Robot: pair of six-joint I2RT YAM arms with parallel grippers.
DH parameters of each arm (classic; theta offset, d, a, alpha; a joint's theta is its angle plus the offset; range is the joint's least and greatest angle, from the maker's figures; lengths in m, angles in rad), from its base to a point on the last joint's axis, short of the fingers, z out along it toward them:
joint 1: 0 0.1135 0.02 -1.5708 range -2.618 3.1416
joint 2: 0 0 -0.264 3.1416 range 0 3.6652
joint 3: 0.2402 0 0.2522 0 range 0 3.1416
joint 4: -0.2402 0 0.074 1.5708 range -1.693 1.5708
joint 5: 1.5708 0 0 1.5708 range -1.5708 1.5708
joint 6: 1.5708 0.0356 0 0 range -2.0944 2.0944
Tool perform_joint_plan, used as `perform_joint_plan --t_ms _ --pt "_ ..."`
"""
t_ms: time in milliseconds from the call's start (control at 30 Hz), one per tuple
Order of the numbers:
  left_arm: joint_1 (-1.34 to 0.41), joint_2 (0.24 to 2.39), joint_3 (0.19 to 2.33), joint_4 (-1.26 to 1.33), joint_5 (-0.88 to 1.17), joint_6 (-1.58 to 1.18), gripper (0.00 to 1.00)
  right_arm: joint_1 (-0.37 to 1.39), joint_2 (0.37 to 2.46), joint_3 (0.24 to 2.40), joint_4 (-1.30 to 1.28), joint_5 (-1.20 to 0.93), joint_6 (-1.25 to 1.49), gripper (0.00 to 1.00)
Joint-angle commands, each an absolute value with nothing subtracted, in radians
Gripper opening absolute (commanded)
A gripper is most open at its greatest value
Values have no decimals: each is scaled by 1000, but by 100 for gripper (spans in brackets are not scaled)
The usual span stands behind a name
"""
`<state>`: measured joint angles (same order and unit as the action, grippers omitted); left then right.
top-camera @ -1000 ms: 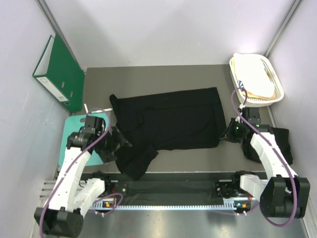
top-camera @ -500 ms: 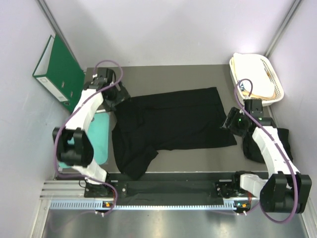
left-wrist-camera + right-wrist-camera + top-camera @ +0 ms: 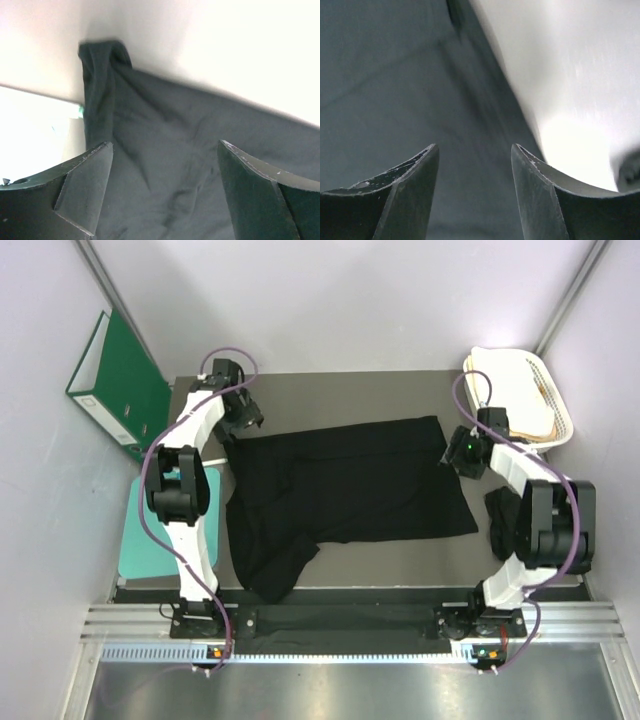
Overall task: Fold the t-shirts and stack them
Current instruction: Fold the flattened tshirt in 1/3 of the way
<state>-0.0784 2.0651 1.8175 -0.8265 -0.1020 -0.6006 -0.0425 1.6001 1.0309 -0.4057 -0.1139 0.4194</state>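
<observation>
A black t-shirt (image 3: 345, 490) lies spread flat across the middle of the table, with one sleeve bunched toward the near left. My left gripper (image 3: 247, 422) hovers open at its far left corner. In the left wrist view the gripper (image 3: 165, 150) straddles wrinkled cloth (image 3: 160, 120), and nothing is pinched. My right gripper (image 3: 456, 451) stands open by the shirt's far right edge. In the right wrist view the gripper (image 3: 475, 150) sits over smooth cloth (image 3: 395, 75) beside bare table. Another black t-shirt (image 3: 497, 513) lies crumpled behind the right arm.
A white basket (image 3: 560, 410) holding cream cloth (image 3: 515, 390) stands at the far right corner. A green binder (image 3: 120, 385) leans against the left wall. A teal mat (image 3: 150, 540) lies at the near left. Walls close in on three sides.
The left arm swung from the near left sleeve up to the shirt's far left corner. The right gripper opened, let go of the shirt's near right corner and moved toward its far right corner.
</observation>
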Motion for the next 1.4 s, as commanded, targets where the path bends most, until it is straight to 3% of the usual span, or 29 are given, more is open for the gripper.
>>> perform_joint_plan --t_ms 0,433,500,633,733,800,933,1033,1067,1133,1167,1233,1267,1300,1367 --pt "-58 2100 1920 -844 -144 -583 88 -54 1687 1169 -290 -100 411 59" --pt "-44 2247 2062 -940 -201 -546 78 -54 2015 1496 -318 -83 416 58" --pt "-44 2267 2077 -948 -210 -545 74 -54 2034 1520 -327 -83 420 57" --pt "-44 2295 2100 -971 -227 -543 53 -51 2069 1542 -331 -95 433 54" --pt "-44 2330 2137 -1003 -242 -542 49 -45 2089 1563 -350 -104 439 50" --pt "-43 2359 2157 -1032 -259 -540 49 -43 2103 1581 -365 -109 446 50" --pt "-31 2407 2187 -1060 -264 -537 64 -31 2146 1626 -399 -130 457 50" --pt "-21 2437 2201 -1068 -250 -526 61 -15 2178 1655 -416 -135 456 49" --pt "-20 2442 2213 -1069 -247 -523 49 -12 2184 1658 -416 -137 456 49" --pt "-18 2468 2233 -1075 -244 -506 33 -8 2198 1663 -414 -135 462 47" --pt "-18 2480 2264 -1083 -245 -502 18 -8 2203 1663 -410 -135 466 45" --pt "-18 2519 2307 -1112 -247 -488 2 31 2223 1669 -407 -138 468 30" --pt "-17 2531 2325 -1123 -250 -483 0 34 2226 1672 -405 -140 469 24" --pt "-17 2543 2360 -1132 -249 -480 0 38 2230 1674 -400 -138 471 10" --pt "-15 2562 2372 -1135 -241 -474 0 51 2229 1669 -390 -115 472 0"
